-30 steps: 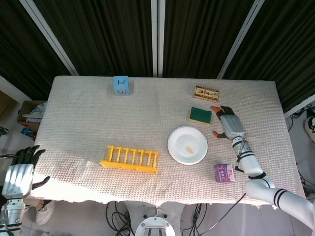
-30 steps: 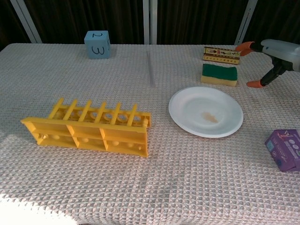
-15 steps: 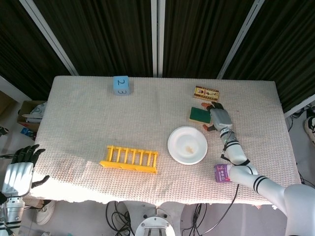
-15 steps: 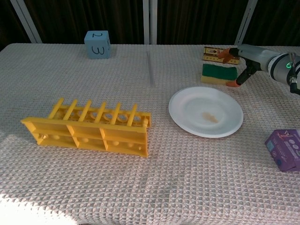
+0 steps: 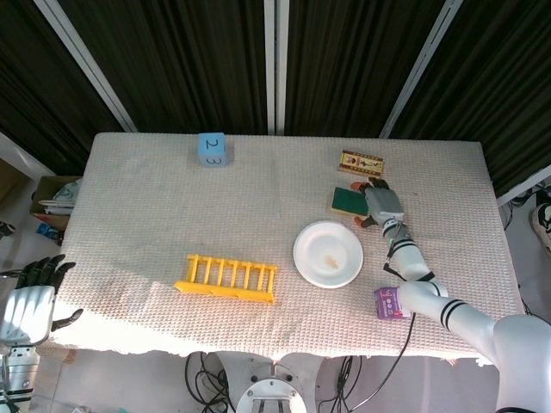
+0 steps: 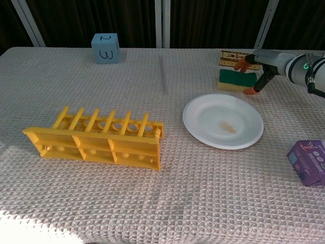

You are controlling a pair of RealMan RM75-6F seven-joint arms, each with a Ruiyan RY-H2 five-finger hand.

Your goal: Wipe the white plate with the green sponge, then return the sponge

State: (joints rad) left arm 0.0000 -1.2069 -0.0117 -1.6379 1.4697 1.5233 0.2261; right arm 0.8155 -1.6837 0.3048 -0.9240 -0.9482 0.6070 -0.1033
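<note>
Sponge [image 6: 236, 79]: on cloth just behind plate [image 6: 223, 120], my right hand [image 6: 260, 62] over its right end, fingers spread around it, grip unconfirmed. Left hand [image 5: 30, 301]: off-table, open, holding nothing.

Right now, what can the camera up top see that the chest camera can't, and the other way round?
Only the head view shows the left hand, hanging off the table's near left corner, and the floor clutter beside it. Only the chest view shows the sponge's yellow underside clearly. Both show the right hand at the green sponge, the stained white plate, yellow rack and purple box.
</note>
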